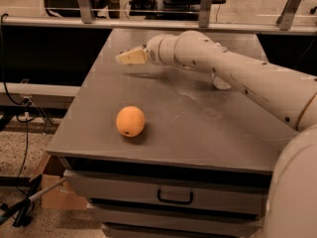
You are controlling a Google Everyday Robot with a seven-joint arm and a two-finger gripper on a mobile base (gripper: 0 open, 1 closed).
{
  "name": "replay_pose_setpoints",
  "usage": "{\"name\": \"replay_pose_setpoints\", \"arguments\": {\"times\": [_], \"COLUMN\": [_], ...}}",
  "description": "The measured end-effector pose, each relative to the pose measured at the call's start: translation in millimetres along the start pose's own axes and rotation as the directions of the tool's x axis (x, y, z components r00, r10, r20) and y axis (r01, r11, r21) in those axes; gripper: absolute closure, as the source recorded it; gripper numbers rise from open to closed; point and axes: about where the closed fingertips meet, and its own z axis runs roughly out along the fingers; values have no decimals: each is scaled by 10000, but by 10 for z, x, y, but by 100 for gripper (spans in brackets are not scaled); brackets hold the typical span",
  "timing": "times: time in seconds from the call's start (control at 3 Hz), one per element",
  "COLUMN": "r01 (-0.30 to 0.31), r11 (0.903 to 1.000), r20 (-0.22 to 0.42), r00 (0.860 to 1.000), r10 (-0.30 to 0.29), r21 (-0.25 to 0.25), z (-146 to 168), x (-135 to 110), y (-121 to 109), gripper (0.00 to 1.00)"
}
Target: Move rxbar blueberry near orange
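Observation:
The orange (131, 121) is round and plain and sits on the grey table top (198, 133), near its front left. My gripper (130, 57) reaches in from the right on the long white arm (233, 71) and sits low over the table's far left part, well behind the orange. The dark blue rxbar blueberry does not show; it is hidden at or under the gripper.
A pale bottle (221, 84) stands behind the arm at the table's right middle, mostly hidden. The table has drawers (175, 196) in front. A railing (148, 24) runs behind it. A cardboard box (57, 195) and cables lie on the floor at left.

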Motion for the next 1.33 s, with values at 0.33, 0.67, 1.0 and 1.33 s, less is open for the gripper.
{"name": "replay_pose_setpoints", "arguments": {"times": [0.33,0.67,1.0,1.33], "r01": [-102,-118,-22,136], "r11": [9999,9999,9995,9983], "r20": [-314,-675,-810,-880], "r00": [9995,9977,9967,9959], "r10": [100,112,-4,-186], "r21": [-53,-90,-324,-567], "z": [144,271,349,371], "x": [82,170,201,201], "y": [-26,-121,-188,-197], "gripper": [0,0,16,39]}}
